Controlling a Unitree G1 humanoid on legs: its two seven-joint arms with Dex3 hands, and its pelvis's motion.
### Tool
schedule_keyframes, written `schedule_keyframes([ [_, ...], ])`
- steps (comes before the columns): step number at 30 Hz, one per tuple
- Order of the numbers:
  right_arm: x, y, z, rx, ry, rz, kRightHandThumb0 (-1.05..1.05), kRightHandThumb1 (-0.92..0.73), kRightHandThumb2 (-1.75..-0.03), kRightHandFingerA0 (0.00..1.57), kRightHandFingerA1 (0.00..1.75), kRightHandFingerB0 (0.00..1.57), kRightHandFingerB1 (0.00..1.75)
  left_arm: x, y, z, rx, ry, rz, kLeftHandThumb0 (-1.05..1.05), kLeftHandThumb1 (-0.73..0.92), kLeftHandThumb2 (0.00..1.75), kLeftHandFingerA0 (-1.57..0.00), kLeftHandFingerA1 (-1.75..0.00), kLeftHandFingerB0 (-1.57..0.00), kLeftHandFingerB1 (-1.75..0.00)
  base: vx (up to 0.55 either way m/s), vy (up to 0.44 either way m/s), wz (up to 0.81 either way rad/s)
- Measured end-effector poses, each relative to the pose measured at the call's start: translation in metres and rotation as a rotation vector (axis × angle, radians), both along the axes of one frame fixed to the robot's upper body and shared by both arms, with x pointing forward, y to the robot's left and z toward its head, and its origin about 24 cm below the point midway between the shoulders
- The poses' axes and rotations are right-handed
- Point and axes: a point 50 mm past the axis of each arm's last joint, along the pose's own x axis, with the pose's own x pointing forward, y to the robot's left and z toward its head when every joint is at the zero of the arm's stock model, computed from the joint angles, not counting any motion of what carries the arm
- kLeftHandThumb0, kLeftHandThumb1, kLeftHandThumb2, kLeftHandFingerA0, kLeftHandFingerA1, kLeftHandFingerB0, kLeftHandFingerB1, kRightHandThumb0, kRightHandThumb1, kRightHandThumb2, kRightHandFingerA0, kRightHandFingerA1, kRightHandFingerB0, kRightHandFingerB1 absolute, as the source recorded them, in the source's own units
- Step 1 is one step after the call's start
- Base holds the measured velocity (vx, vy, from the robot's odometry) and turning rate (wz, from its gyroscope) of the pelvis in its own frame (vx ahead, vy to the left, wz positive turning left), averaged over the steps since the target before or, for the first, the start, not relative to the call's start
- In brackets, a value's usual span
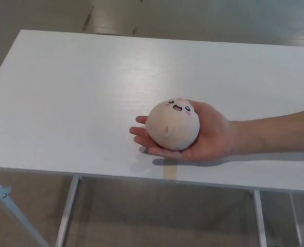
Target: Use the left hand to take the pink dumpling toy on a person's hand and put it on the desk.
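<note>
Desk (80, 92): a white rectangular top seen from above, filling most of the view, with thin metal legs showing under its near edge
Pink dumpling toy (172, 124): a round, pale pink plush ball with a small smiling face and rosy cheeks near its top; it sits in the cupped palm of a person's hand, above the near middle part of the desk, and does not touch the desk surface itself
Person's hand (206, 139): palm up, reaching in from the right edge of the picture with the bare forearm stretched across the desk; the fingers point left and curl loosely under and around the toy
Tape mark (170, 170): a short strip of tan tape on the desk, showing just below the person's hand near the front edge; the rest of it is hidden by the hand
Robot's left hand: does not appear anywhere in the head view, so whether its fingers are spread or closed cannot be told
Robot's right hand: likewise out of the picture
Floor (193, 15): grey and slightly shiny, visible beyond the far edge of the desk and below the near edge
</note>
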Motion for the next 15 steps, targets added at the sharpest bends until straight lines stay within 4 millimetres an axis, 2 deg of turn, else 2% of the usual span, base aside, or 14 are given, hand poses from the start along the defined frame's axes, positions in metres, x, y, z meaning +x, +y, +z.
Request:
schedule_keyframes([
  [3, 0.0, 0.0, 0.0, 0.0, 0.0, 0.001, -0.13, -0.67, -0.59, 0.7, 0.48, 0.54, 0.42, 0.004, -0.002, 0.001, 0.018, -0.009, -0.042, -0.18, 0.52, 0.55, -0.69, -0.46, -0.42, -0.37, 0.0, 0.0, 0.0],
  [4, 0.0, 0.0, 0.0, 0.0, 0.0, 0.001, -0.14, -0.67, -0.59, 0.7, 0.48, 0.54, 0.42, 0.004, -0.002, 0.001, 0.022, -0.01, -0.052, -0.27, 0.46, 0.62, -0.59, -0.49, -0.4, -0.42, 0.0, 0.0, 0.0],
  [8, 0.0, 0.0, 0.0, 0.0, 0.0, -0.001, -0.14, -0.67, -0.59, 0.7, 0.48, 0.54, 0.42, 0.011, -0.007, 0.005, 0.091, -0.031, -0.184, -0.32, 0.44, 0.63, -0.54, -0.47, -0.42, -0.42, 0.0, 0.0, 0.0],
  [12, 0.001, 0.0, 0.0, 0.001, -0.001, -0.001, -0.14, -0.66, -0.59, 0.7, 0.48, 0.54, 0.42, 0.018, -0.013, 0.011, 0.147, -0.099, -0.306, -0.4, 0.41, 0.64, -0.46, -0.46, -0.36, -0.41, 0.0, 0.0, 0.0],
  [13, 0.001, 0.0, 0.0, 0.0, -0.001, -0.001, -0.14, -0.67, -0.59, 0.7, 0.48, 0.53, 0.42, 0.018, -0.014, 0.014, 0.16, -0.125, -0.339, -0.34, 0.48, 0.55, -0.48, -0.39, -0.37, -0.33, 0.0, 0.0, 0.0],
  [15, 0.001, 0.0, 0.0, 0.0, -0.001, 0.0, -0.13, -0.66, -0.59, 0.7, 0.48, 0.53, 0.42, 0.018, -0.015, 0.018, 0.172, -0.155, -0.371, -0.41, 0.48, 0.55, -0.42, -0.37, -0.33, -0.32, 0.0, 0.0, 0.0],
])
